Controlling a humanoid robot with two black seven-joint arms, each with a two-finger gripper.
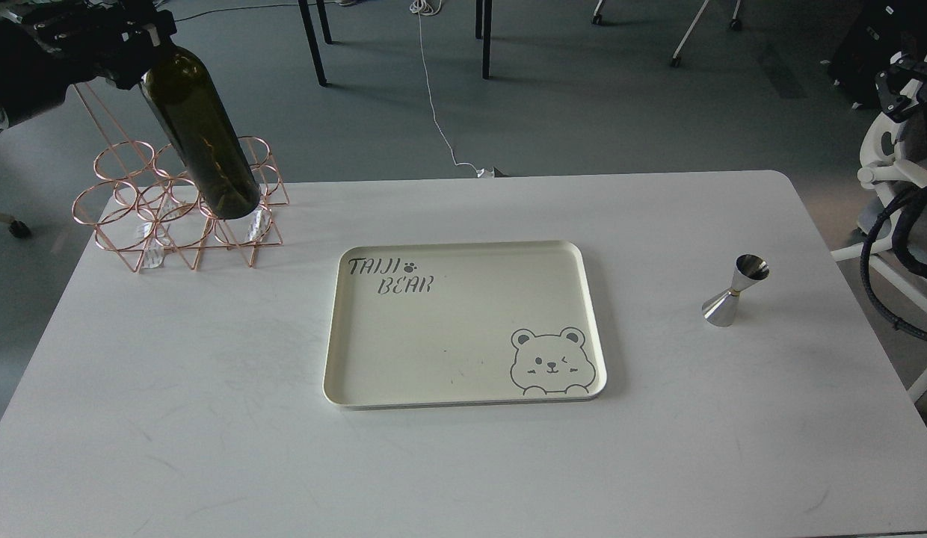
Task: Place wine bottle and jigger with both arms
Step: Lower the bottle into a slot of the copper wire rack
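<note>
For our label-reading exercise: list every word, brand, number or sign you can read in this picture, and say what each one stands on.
"TAIJI BEAR", with a paw-print mark after "TAIJI": printed in the top left corner of the cream tray.
The wine bottle shows no label.
The jigger shows no readable marks.
No other text is visible.

Dark green wine bottle (202, 134) hangs tilted at far left; steel jigger (735, 291) stands upright at right.
</note>
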